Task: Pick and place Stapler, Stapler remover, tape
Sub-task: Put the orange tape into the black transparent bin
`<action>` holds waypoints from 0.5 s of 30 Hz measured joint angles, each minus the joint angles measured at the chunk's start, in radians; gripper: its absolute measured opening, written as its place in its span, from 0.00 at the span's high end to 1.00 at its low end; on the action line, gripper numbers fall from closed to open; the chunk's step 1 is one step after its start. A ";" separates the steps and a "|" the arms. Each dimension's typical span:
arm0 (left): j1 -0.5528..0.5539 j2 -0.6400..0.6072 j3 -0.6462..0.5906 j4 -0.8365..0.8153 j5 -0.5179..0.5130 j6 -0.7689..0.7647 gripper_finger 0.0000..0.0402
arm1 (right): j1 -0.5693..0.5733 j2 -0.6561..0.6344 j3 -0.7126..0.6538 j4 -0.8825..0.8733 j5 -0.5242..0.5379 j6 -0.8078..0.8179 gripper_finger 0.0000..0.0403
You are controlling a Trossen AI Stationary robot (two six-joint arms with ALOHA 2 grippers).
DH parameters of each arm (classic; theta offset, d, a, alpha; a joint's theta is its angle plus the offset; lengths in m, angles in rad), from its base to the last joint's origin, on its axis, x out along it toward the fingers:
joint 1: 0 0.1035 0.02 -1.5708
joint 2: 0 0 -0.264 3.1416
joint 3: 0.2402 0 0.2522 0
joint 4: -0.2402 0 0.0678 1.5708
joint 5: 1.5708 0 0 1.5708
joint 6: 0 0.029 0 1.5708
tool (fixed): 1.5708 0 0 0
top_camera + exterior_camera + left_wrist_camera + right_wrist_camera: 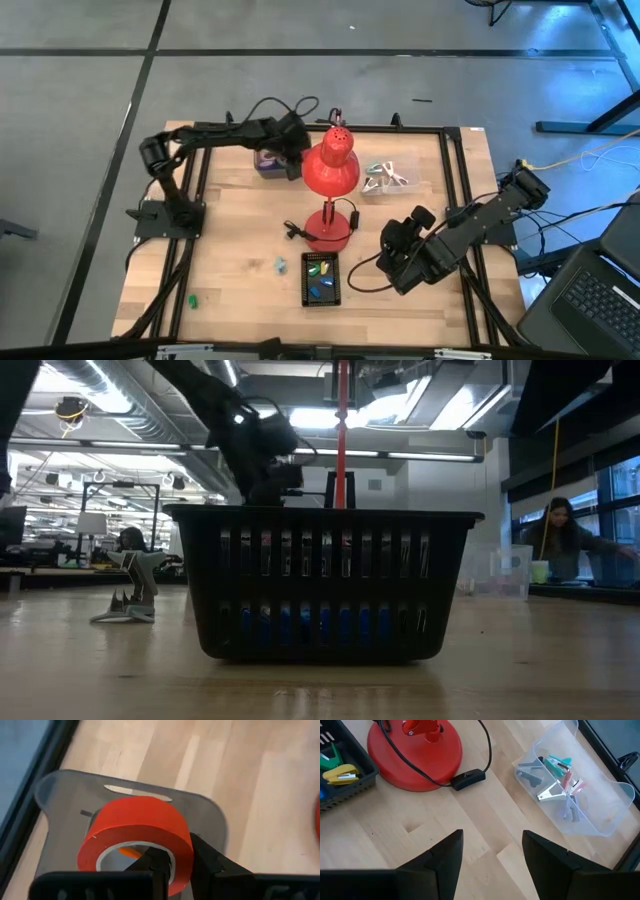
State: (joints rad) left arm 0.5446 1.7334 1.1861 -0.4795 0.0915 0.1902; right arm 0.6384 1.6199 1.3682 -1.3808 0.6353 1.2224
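The left gripper (177,862), at the table's far left, pinched a red tape roll (137,837) by its wall, directly above a grey bin (210,817), ring axis nearer upright. The right gripper (492,847) hovered half open, empty, near the black basket (321,279).

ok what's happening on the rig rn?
The left gripper has its jaws shut on the wall of a red tape roll, over a clear bin at the table's far side. The right gripper hangs with jaws open over bare table near the red lamp. A black basket sits up front.
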 joint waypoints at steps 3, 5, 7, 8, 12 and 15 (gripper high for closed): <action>0.000 0.053 0.035 -0.025 -0.011 0.018 0.92 | 0.001 0.000 0.000 0.000 -0.001 0.000 0.49; 0.000 0.073 0.045 -0.021 -0.010 0.033 0.92 | 0.001 0.000 0.000 0.000 0.000 0.000 0.49; -0.001 0.087 0.047 -0.019 -0.013 0.055 0.91 | 0.001 0.000 0.000 0.000 0.000 0.000 0.49; -0.001 0.093 0.046 -0.026 -0.021 0.059 0.90 | 0.001 0.000 0.000 0.000 0.000 0.000 0.49; 0.000 0.090 0.044 -0.056 -0.106 0.059 0.73 | 0.001 0.000 0.000 0.000 0.000 0.000 0.49; -0.006 0.068 0.044 -0.115 -0.195 0.048 0.60 | 0.001 0.000 0.000 0.000 0.000 0.000 0.49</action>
State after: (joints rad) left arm 0.5388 1.8018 1.2297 -0.5947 -0.1032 0.2385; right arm 0.6395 1.6199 1.3682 -1.3811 0.6350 1.2221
